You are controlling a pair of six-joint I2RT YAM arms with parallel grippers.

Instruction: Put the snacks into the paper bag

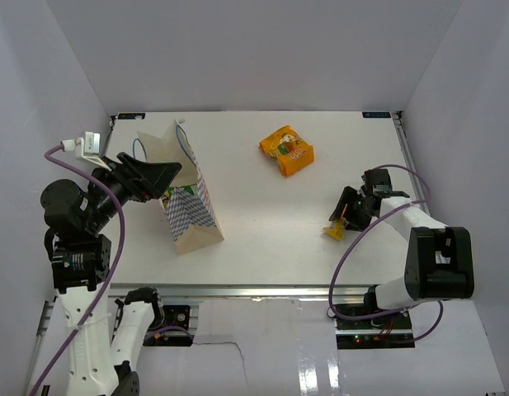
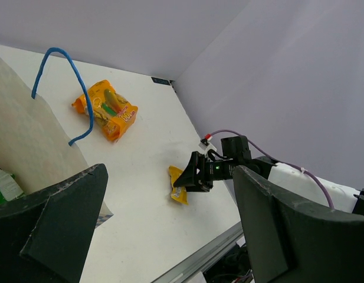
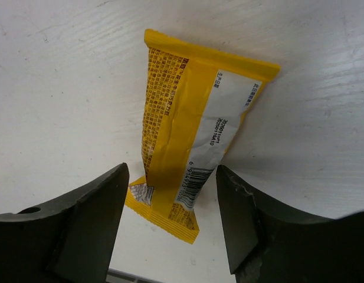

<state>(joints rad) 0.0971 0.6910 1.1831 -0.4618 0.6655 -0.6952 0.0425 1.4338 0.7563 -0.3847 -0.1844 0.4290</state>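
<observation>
Right tool (image 3: 171, 194) straddles a crinkly yellow wrapper (image 3: 193, 106).
Spread jaws flank its flat, glossy barcode end; left tool (image 1: 159, 176) gapes wide.

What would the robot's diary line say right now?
right end effector: open, straddling yellow wrapper | left end effector: open, at bag mouth | orange packet: not bagged

The black two-finger left gripper (image 1: 163, 178) sits at the mouth of the tan kraft paper bag (image 1: 190, 216), jaws spread wide. The black right gripper (image 1: 343, 216), well right of the bag, points downward, jaws apart.
</observation>
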